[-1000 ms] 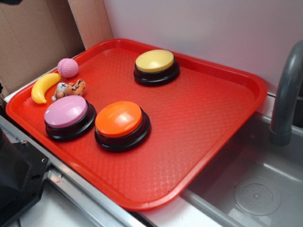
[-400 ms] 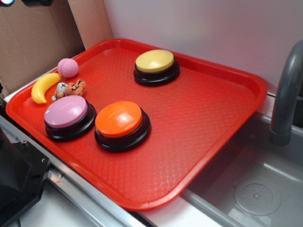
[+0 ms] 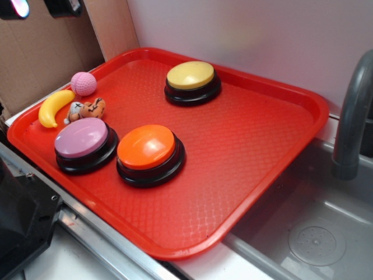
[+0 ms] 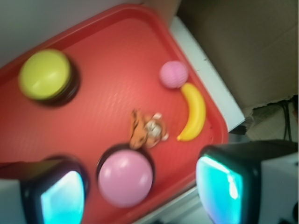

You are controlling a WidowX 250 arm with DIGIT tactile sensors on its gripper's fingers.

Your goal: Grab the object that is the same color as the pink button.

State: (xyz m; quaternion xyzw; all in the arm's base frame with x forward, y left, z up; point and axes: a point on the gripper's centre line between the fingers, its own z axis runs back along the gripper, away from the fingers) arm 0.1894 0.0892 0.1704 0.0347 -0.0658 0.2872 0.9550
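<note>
The small pink ball [image 3: 84,83] lies at the far left corner of the red tray [image 3: 250,146], beside the banana; the wrist view shows the ball [image 4: 174,74] too. The pink button [image 3: 81,139] stands near the tray's left front edge and sits low in the wrist view [image 4: 125,178]. My gripper [image 3: 44,7] hangs high over the top left corner, well above the ball, with only its tips in the exterior view. Seen from the wrist, the gripper [image 4: 140,193] is open, its fingers wide apart with nothing between them.
A yellow toy banana [image 3: 53,107] and a small orange-and-white plush toy [image 3: 86,109] lie next to the ball. An orange button [image 3: 147,147] and a yellow button [image 3: 190,76] stand on the tray. Cardboard [image 3: 35,52] rises behind; a sink [image 3: 315,233] and faucet [image 3: 352,116] are at right.
The gripper has come down into the top left corner of the exterior view; a second ago almost none of it showed. Nothing on the tray has moved.
</note>
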